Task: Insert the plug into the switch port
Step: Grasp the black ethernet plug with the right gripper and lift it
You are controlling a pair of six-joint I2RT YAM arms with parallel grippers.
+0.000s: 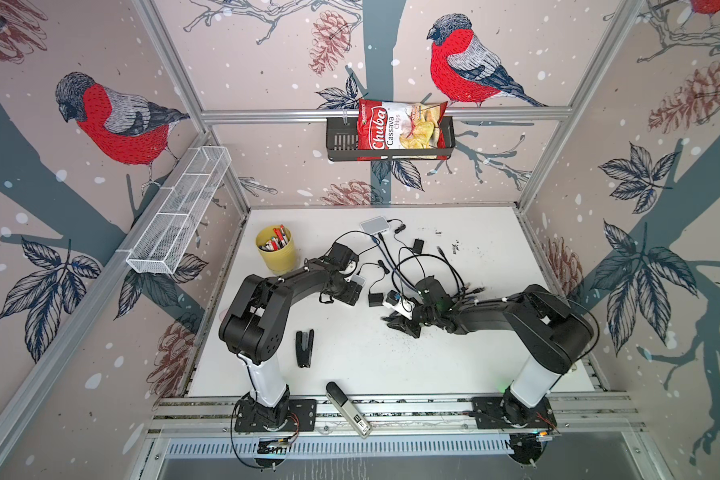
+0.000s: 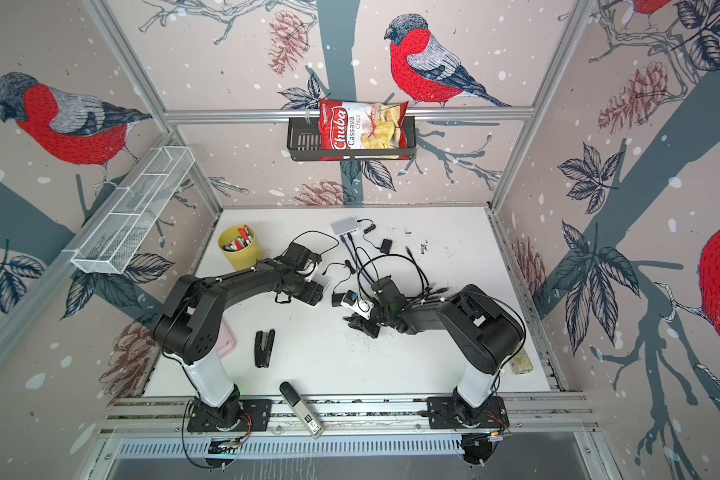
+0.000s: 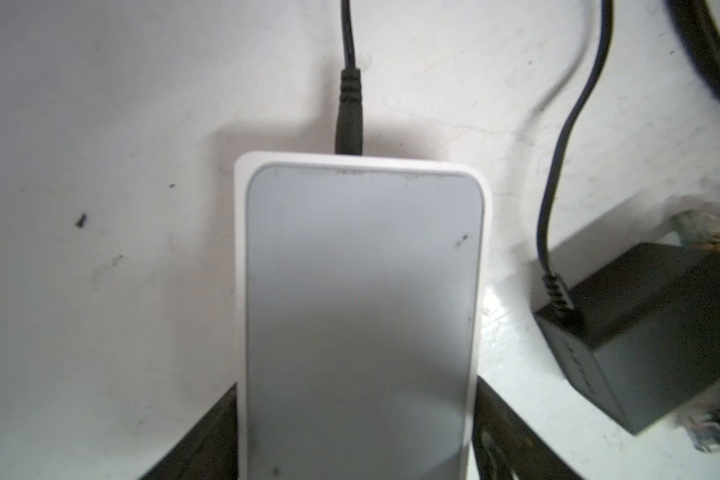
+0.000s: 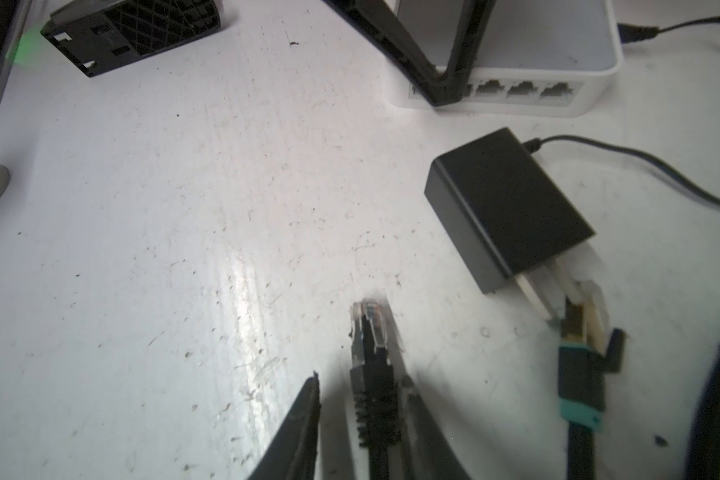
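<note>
My left gripper [image 3: 356, 395] is shut on the white switch [image 3: 362, 291], one finger on each long side. In the right wrist view the switch [image 4: 558, 41] shows its row of ports [image 4: 520, 89] facing my right gripper, with a left finger [image 4: 445, 62] covering the nearest ones. The plug [image 4: 371, 332], a black cable end with a clear tip, lies between the fingers of my right gripper [image 4: 362, 399], pointing roughly toward the switch and well short of it. It rests against one finger, with a gap to the other. In both top views the grippers [image 1: 350, 291] [image 1: 398, 323] face each other mid-table.
A black power adapter [image 4: 508, 208] sits between plug and switch, beside a teal-collared cable end [image 4: 580, 374]. A second white switch [image 1: 375, 225] with cables stands at the back, amid tangled black cables [image 1: 425, 266]. A yellow pen cup [image 1: 276, 249] and a stapler [image 1: 304, 347] stand left.
</note>
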